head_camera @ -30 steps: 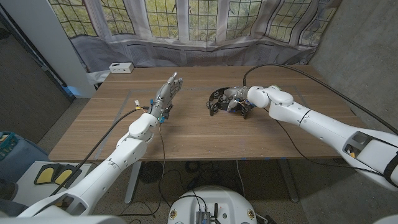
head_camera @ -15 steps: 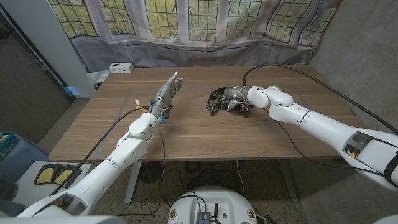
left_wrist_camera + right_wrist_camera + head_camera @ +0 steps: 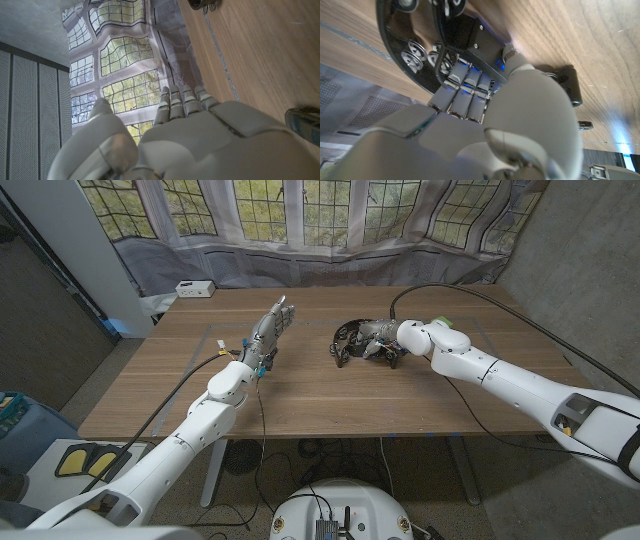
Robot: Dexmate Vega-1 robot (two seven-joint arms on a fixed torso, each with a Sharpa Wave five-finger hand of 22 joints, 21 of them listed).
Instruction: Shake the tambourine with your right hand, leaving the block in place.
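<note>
Right wrist view: black crescent tambourine (image 3: 410, 50), round metal jingles (image 3: 413, 56).

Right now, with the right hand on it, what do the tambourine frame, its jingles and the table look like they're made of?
Tambourine frame: glossy black, smooth and moulded-looking, probably plastic. Jingles: small silvery discs with a dull metallic sheen, likely thin metal. Table: brown, matte, with wood grain running along it; solid wood or a wood-look laminate, I can't tell which. The right hand grips the frame.
</note>
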